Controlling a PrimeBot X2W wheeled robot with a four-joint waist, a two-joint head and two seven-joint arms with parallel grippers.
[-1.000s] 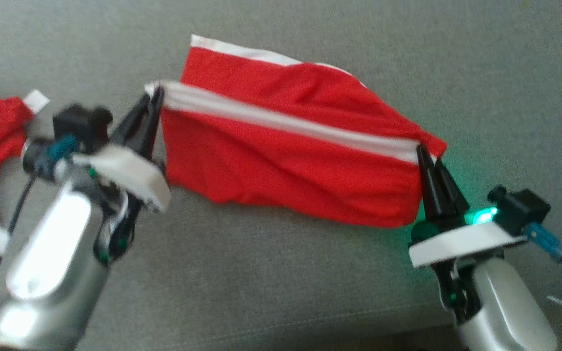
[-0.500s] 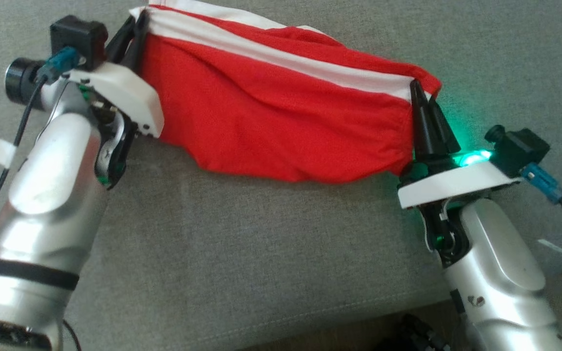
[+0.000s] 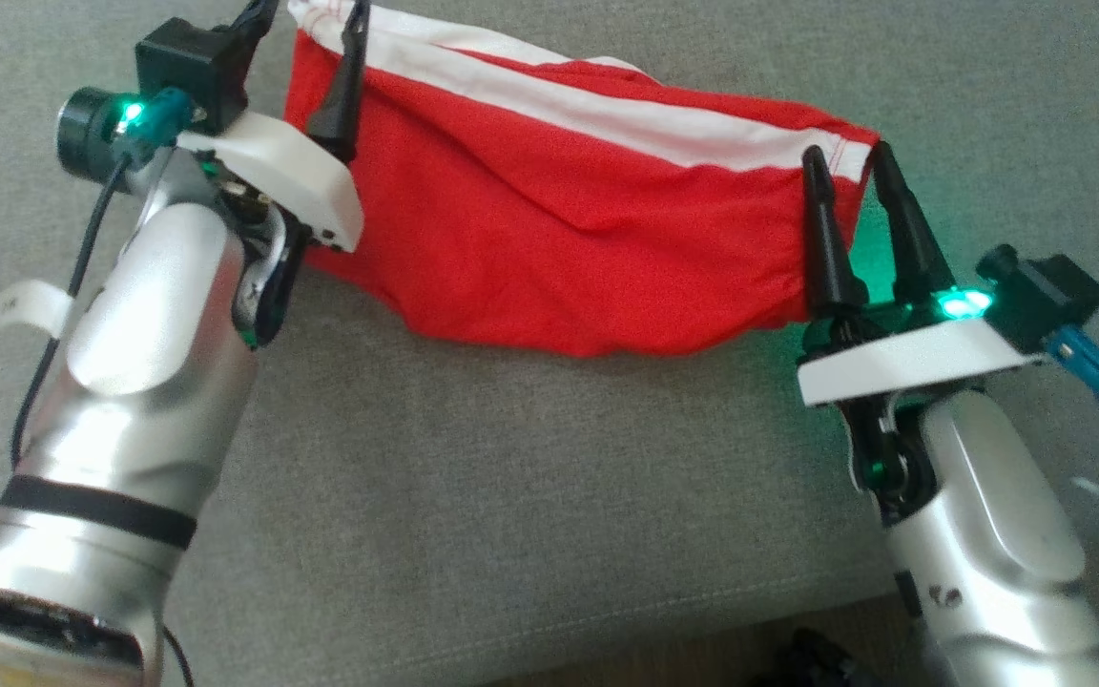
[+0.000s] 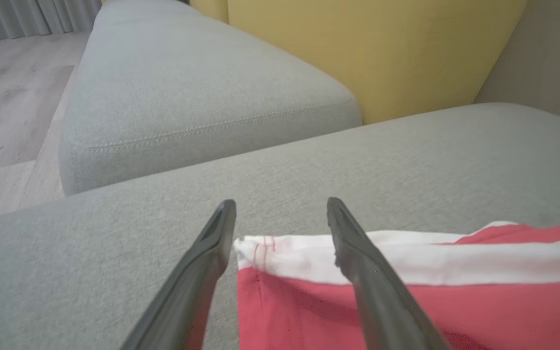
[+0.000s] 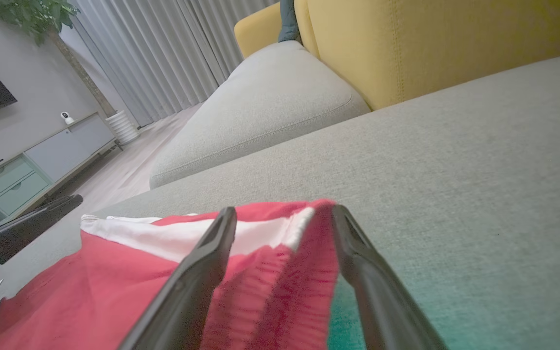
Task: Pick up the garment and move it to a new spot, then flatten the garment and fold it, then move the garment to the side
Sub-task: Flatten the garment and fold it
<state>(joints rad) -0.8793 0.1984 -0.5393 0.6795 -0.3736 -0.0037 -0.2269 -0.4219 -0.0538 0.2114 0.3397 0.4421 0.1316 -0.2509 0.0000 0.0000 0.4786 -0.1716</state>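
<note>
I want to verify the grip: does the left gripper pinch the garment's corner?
No, the left gripper stands open; the garment corner lies between its fingers.

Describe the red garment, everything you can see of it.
The red garment looks like thin knit sportswear, with a white band along its far edge and red stitching at the band's ends. It lies spread lengthwise on the grey sofa cushion, loosely wrinkled, its near edge curved. Its left corner sits between the open fingers of the left gripper, and its bunched right corner sits between those of the right gripper. Neither gripper pinches it.
</note>
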